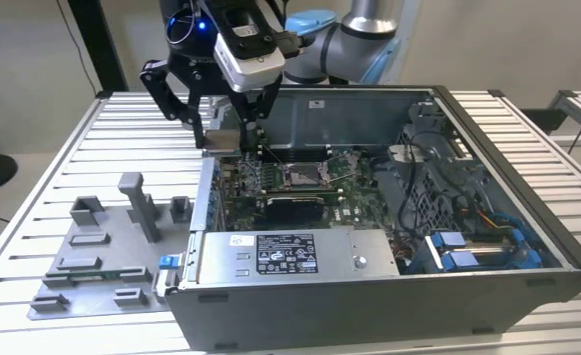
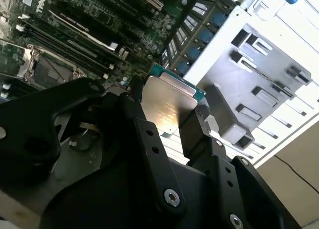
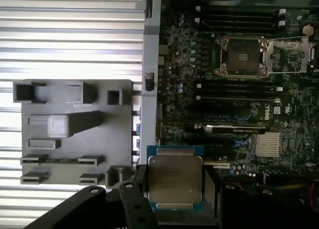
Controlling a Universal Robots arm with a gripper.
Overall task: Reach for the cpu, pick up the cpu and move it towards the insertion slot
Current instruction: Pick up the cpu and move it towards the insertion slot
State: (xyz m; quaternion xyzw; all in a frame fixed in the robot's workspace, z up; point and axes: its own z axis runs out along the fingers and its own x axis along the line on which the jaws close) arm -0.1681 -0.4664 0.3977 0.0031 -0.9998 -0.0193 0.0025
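The cpu (image 1: 223,140), a small silver plate with a green rim, hangs in the air over the open computer case's wall on the exterior view's left. My gripper (image 1: 223,137) is shut on the cpu, one black finger on each side. Both wrist views show the cpu (image 2: 167,102) (image 3: 174,178) clamped between the fingers (image 2: 192,132) (image 3: 140,181). The insertion slot (image 1: 305,174) lies on the green board inside the case, toward the exterior view's right of the cpu and below it. Its silver frame and dark centre (image 3: 242,56) are uncovered, with the lid folded aside. The slot (image 2: 32,64) is partly seen beyond the gripper body.
A grey fixture plate (image 1: 103,251) with upright blocks lies on the slatted table (image 1: 44,170) beside the case. Inside the case, a silver power supply (image 1: 281,255) sits at the front and blue-tipped cables (image 1: 468,248) lie at the exterior view's right. The case walls (image 1: 488,140) rise around the board.
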